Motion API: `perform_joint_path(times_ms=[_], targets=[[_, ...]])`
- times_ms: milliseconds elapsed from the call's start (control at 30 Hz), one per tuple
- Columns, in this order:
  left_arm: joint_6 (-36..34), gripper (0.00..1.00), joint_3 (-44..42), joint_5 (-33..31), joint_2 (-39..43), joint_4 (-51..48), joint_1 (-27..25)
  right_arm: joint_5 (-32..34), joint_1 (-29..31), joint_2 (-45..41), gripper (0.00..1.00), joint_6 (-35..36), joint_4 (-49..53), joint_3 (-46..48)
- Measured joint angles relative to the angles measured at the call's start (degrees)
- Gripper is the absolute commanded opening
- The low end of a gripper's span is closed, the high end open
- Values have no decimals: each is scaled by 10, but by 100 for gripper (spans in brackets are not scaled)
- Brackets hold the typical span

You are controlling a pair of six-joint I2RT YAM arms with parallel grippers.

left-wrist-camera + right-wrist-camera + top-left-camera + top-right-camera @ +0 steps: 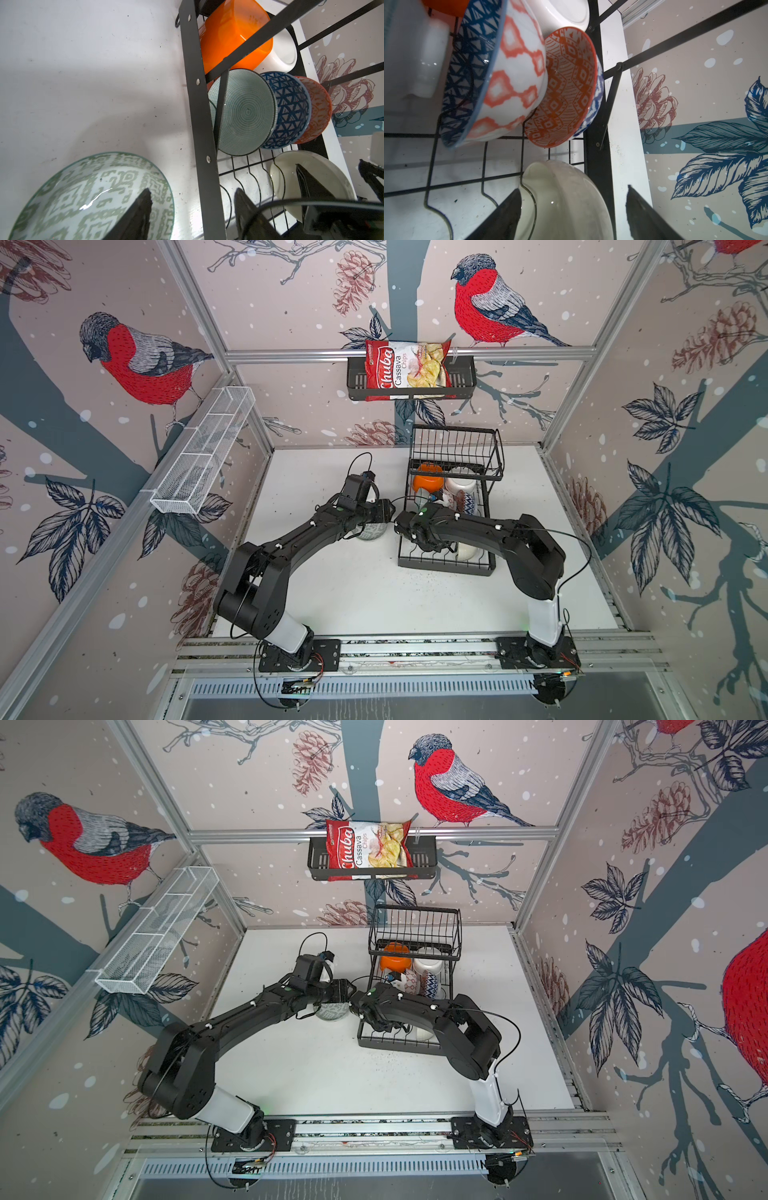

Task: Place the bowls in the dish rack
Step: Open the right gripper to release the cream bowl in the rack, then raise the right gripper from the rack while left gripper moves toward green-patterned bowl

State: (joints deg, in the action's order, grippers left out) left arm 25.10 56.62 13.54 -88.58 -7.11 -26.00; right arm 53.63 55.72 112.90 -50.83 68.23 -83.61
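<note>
- Your right end effector (pixel 573 188) stands spread astride the rim of the glossy cream bowl (pixel 577 207), which leans in the dish rack (pixel 593 162); nothing is pinched.
- Your left end effector (pixel 193 190) hangs spread over the glazed green-patterned bowl (pixel 83 197), flat on the matte tabletop (pixel 83 72) just beside the rack.
- On edge in the thin wire dividers: ringed teal bowl (pixel 245 112), blue lattice bowl (pixel 291 110), orange-red bowl (pixel 318 108).
- Judged: about six loaded, one left.
</note>
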Motion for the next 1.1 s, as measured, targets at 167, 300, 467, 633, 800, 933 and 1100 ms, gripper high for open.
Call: perform_joint_path(times_ms=[167,300,467,633,800,933,1100], targets=[[5,63,4,16,5,6,-2,-7,0,-37,82,39,-25,7],[17,63,7,41,9,21,-3,-30,0,-70,83,86,-61,20],[26,63,24,57,12,22,-4,-65,-1,-103,83,135,-106,33],[43,63,32,52,16,18,-4,-104,-3,-119,83,182,-156,40],[61,63,32,22,26,-2,-4,-152,-16,-119,82,225,-214,55],[75,63,30,-7,41,-16,0,-182,-25,-119,82,253,-258,67],[81,63,19,0,56,-26,21,-214,-28,-119,82,286,-308,83]])
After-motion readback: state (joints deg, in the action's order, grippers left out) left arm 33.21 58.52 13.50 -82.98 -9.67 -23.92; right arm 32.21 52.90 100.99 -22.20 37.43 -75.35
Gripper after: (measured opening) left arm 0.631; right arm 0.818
